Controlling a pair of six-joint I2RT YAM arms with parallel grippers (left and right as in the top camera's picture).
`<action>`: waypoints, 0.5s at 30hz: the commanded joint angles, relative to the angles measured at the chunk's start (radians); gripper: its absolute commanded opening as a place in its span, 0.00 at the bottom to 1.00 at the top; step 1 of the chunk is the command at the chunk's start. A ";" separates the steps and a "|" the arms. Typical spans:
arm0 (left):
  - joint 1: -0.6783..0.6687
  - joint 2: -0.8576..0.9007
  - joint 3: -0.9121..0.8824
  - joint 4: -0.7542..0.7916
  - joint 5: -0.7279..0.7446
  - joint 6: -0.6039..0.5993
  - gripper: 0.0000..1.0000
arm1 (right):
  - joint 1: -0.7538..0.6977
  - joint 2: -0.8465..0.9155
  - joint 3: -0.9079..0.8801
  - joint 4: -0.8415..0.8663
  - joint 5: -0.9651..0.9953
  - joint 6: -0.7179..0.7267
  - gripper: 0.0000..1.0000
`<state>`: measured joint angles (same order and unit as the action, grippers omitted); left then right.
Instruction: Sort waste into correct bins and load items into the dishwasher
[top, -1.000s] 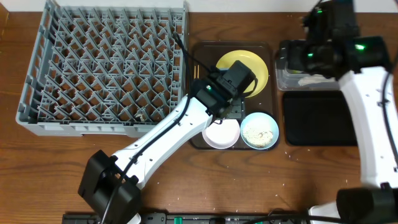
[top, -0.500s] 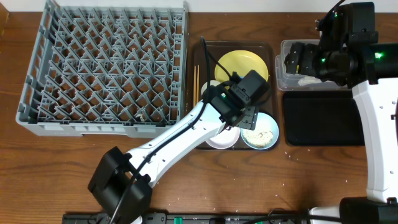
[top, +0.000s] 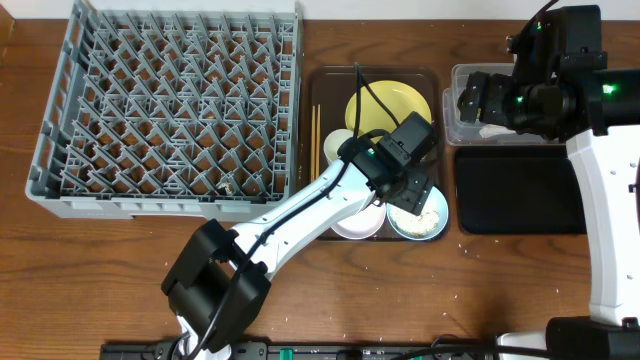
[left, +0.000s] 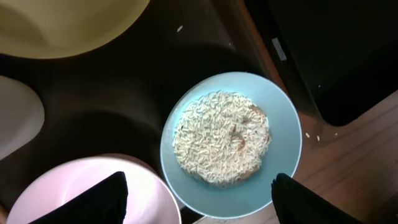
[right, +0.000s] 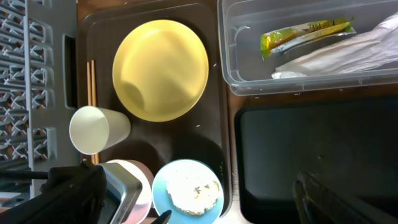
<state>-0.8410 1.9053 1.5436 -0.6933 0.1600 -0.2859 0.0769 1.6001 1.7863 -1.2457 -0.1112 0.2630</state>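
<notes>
A light blue bowl holds a heap of white rice at the front right of the brown serving tray. My left gripper hangs open above it, one finger over the white bowl, the other past the blue rim. The yellow plate, white cup and chopsticks lie on the same tray. My right gripper is open and empty over the clear tub, which holds the green-and-orange wrapper and white scraps.
The grey dish rack fills the left of the table. The flat black tray lies in front of the clear tub. A few stray rice grains dot the wood near the front edge.
My left arm has swung right and forward, from over the back edge of the white bowl to above the blue bowl. The right arm shifted a little to the right, then held still.
</notes>
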 joint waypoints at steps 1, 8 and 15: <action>-0.003 0.014 0.013 0.011 0.016 0.024 0.75 | -0.003 0.005 -0.002 -0.003 0.010 0.002 0.94; 0.001 0.015 0.013 0.006 0.012 0.024 0.69 | -0.004 0.006 -0.016 0.001 0.009 0.002 0.93; 0.062 -0.041 0.026 -0.077 0.013 -0.027 0.68 | 0.013 0.018 -0.017 -0.004 -0.006 0.023 0.88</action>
<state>-0.8227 1.9079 1.5436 -0.7277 0.1673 -0.2813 0.0772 1.6035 1.7817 -1.2453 -0.1123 0.2665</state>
